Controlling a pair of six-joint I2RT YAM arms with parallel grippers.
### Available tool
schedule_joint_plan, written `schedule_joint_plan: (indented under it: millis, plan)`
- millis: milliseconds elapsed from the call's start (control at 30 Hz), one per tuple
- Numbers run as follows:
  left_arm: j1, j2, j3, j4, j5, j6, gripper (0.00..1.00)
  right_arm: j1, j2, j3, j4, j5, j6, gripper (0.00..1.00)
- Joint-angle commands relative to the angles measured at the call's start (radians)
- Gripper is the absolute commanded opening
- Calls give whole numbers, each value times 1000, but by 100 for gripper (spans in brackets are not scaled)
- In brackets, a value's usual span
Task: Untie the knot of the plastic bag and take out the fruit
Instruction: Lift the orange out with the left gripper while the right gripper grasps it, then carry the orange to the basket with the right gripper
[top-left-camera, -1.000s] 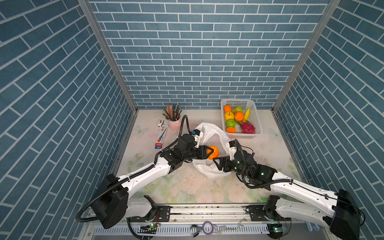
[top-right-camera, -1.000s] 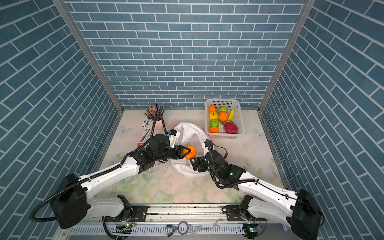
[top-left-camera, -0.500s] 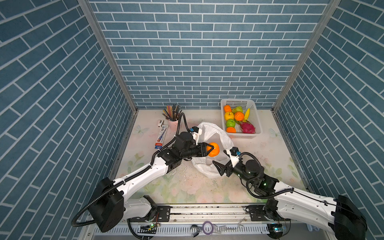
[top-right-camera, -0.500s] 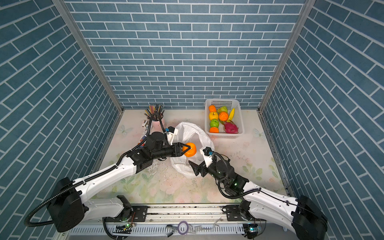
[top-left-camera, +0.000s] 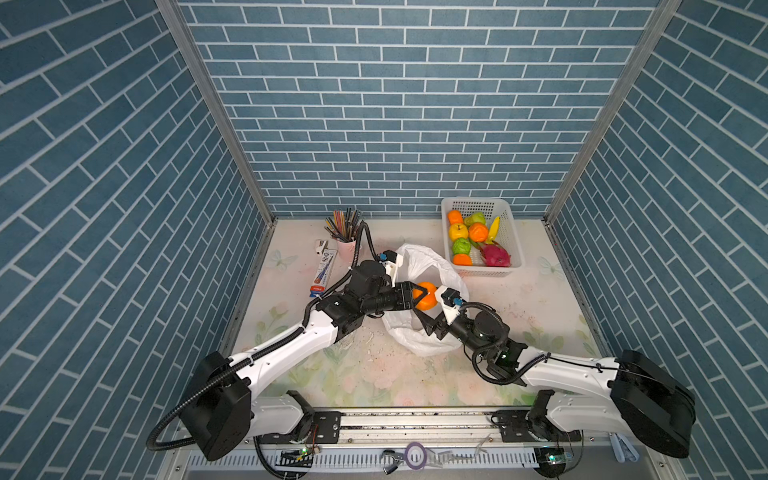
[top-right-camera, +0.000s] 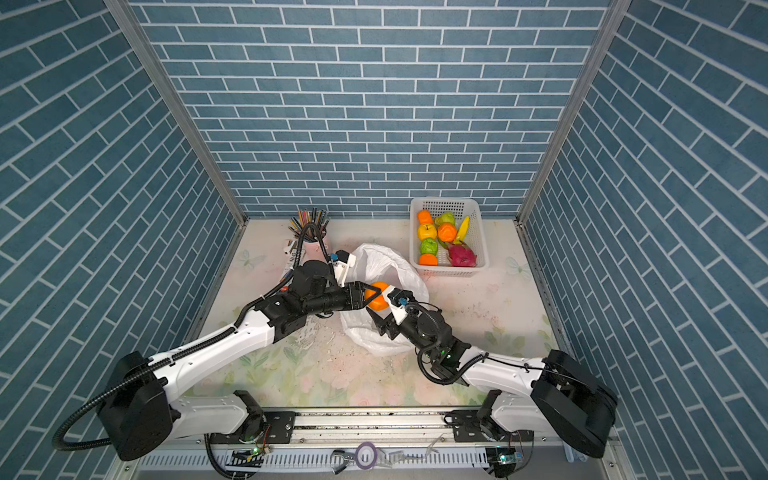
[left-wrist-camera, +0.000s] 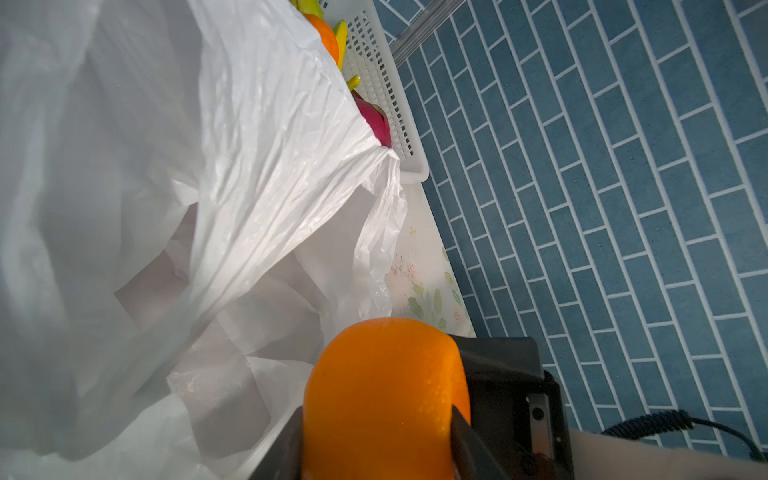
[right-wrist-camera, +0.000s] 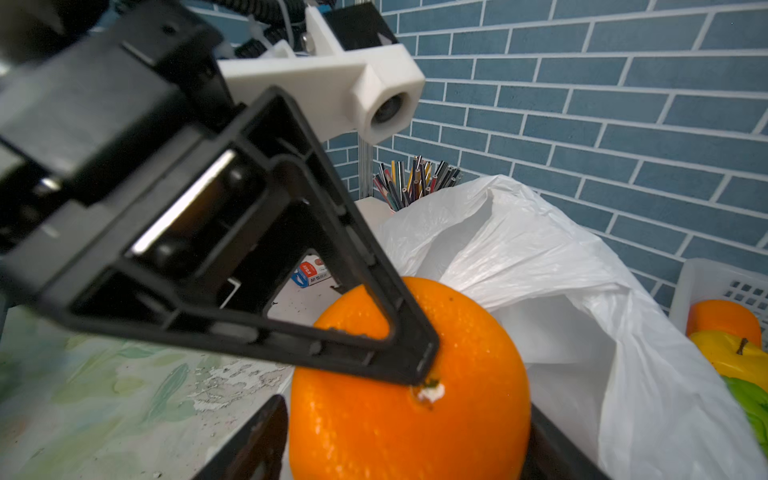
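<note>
While the left gripper (top-left-camera: 422, 296) is pinching the orange (top-left-camera: 430, 300) between its tips, the right gripper (right-wrist-camera: 405, 409) is bracketing that same orange from the opposite side, a jaw on each flank. Can't tell if it's actually squeezing. The plastic bag (top-left-camera: 424, 259) is lying crumpled and gaping open under both tools, its far edge sitting just beside the basket (top-left-camera: 488, 272) of fruit (top-left-camera: 478, 232). Bare table (top-left-camera: 540, 316) is lying open off the right gripper's outer side.

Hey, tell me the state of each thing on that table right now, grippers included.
plastic bag: open, crumpled on the table.
left gripper: shut on the orange.
orange: held up over the bag.
right gripper: jaws either side of the orange, grip unclear.
basket: upright, holding fruit.
pencil cup: upright, full.
</note>
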Motion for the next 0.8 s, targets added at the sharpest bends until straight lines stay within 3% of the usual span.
schedule_joint_plan:
  millis: [0, 67, 133, 300, 367, 567, 767]
  plan:
    - [-5, 9, 26, 8, 33, -4, 42, 8, 20, 49, 100, -26, -26, 69]
    - [-4, 7, 25, 6, 33, -2, 43, 8, 20, 50, 97, -7, -12, 58]
    - [-2, 2, 23, 7, 32, 3, 48, 8, 3, 50, 78, 11, 2, 55]
    - [1, -34, 26, 7, 4, 39, 80, 8, -76, 50, 4, 38, 37, 54]
    - [1, -60, 25, 16, -11, 64, 86, 8, -121, 58, -55, 67, 44, 53]
    - [3, -172, 24, 15, -108, 193, 87, -31, -286, 87, -242, 113, 90, 51]
    - [2, -254, 8, 35, -137, 373, 87, -204, -387, 191, -470, 43, 228, 49]
